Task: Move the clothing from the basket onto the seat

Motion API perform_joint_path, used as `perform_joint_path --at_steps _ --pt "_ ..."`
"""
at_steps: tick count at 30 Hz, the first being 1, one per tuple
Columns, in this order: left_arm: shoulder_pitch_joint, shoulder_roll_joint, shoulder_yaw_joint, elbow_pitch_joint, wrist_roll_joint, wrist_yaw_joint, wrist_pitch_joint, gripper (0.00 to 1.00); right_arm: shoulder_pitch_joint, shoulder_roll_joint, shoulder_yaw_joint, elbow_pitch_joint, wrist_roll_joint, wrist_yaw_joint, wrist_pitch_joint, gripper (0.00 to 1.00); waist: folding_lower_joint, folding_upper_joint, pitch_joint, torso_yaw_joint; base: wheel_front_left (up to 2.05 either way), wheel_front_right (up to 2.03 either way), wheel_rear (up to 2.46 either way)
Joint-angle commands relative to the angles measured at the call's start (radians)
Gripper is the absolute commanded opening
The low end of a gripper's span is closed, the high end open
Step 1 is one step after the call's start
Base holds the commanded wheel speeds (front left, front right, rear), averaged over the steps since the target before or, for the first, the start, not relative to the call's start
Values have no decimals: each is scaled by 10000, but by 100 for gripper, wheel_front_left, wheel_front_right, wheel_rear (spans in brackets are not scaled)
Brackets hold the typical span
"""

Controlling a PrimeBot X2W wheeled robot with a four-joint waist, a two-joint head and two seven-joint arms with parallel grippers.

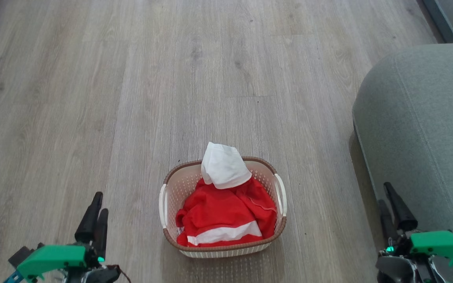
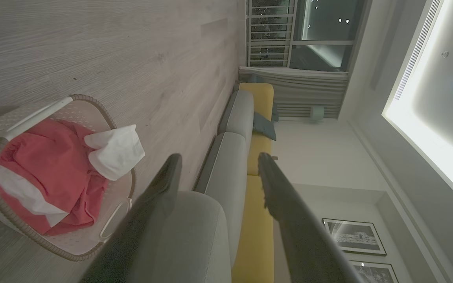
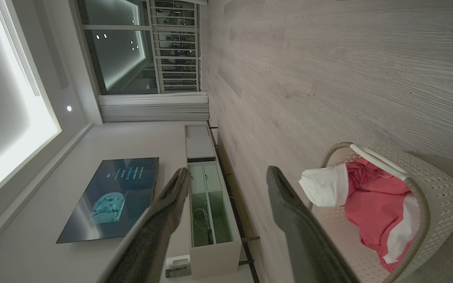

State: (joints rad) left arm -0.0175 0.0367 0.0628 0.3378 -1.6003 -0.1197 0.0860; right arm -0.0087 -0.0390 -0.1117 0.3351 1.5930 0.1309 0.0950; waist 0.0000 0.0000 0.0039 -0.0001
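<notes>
The cream basket [image 1: 166,204] with its brown rim stands on the wooden floor in the lower middle of the head view. Inside it lies the clothing [image 1: 226,212]: red fabric with a broad white stripe, and a white piece poking up over the far rim. The grey-green seat [image 1: 427,129] fills the right side. My left gripper [image 1: 96,214] hovers open to the basket's left, my right gripper [image 1: 391,208] open beside the seat's edge. In the wrist views the basket [image 2: 92,251] [image 3: 442,196] and clothing [image 2: 49,169] [image 3: 372,200] sit off to one side of open, empty fingers.
Bare wooden floor [image 1: 132,78] stretches ahead and to the left. A grey and yellow sofa [image 2: 246,157] runs along a wall. A white cabinet [image 3: 210,196] and a wall screen [image 3: 108,196] stand across the room.
</notes>
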Motion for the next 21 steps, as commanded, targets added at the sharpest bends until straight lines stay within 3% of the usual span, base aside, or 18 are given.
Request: perform_joint_path --at_steps 1,8,21 --pt "-424 50 -35 -358 100 -11 -127 100 -398 -131 114 -354 -192 0 -169 100 0 0 2 1 0 0 0" --pt "-440 55 -131 -341 559 -17 -332 100 -485 -186 190 -339 -1205 0 -384 100 0 0 4 5 0 0 0" --pt "-512 65 -71 -419 2561 -28 -713 100 -563 -194 438 -610 -3939 0 -770 100 0 0 15 36 0 0 0"
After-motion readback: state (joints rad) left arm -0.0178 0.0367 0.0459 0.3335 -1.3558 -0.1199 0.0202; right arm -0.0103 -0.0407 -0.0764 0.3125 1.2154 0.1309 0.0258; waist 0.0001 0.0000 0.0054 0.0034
